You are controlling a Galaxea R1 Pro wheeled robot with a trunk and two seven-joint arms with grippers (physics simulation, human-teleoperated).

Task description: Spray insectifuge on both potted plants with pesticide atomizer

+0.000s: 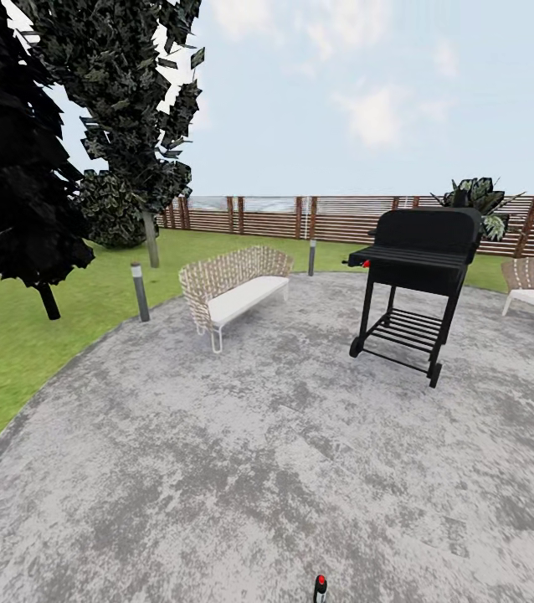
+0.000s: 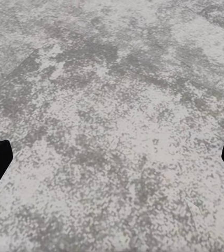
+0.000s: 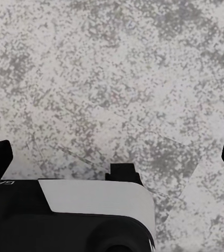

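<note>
With a likely pesticide atomizer in view but no potted plants yet found, the robot faces a round grey paved patch (image 1: 259,469) holding a black grill (image 1: 413,289) and wicker bench (image 1: 233,289), both claws spread wide and empty over the paving, ready for a pickup.

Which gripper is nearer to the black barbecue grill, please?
Probably the right gripper. The grill stands ahead, right of centre in the head view. The left gripper and the right one both hang open over grey paving, neither near the grill.
</note>
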